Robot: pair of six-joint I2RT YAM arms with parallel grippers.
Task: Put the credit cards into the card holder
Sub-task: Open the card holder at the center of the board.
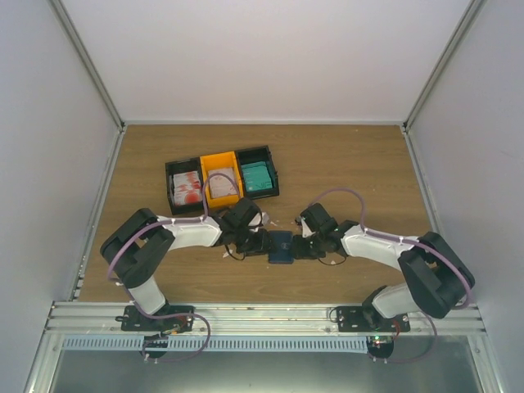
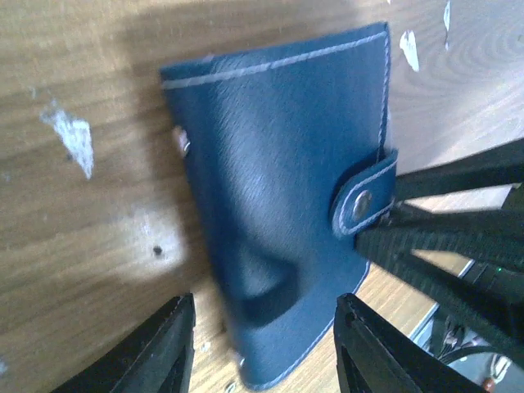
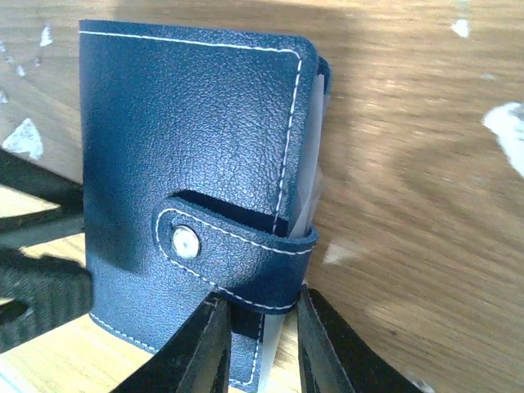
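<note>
**Closed card holder (image 1: pixel 281 246) lies between the arms**

On the wooden table (image 1: pixel 344 164), two arms reach inward, elbows bent outward. Three bins (image 1: pixel 169 182) hold white-red cards (image 1: pixel 187 188), pinkish cards (image 1: pixel 221 182) and teal cards (image 1: pixel 257 176). The one holder lies flat near the front edge, long axis near-to-far. Its snapped tab faces the right gripper (image 3: pixel 260 295), which pinches that edge. The left gripper (image 2: pixel 264 311) straddles it from the other side; whether it is clamped is unclear.
</note>
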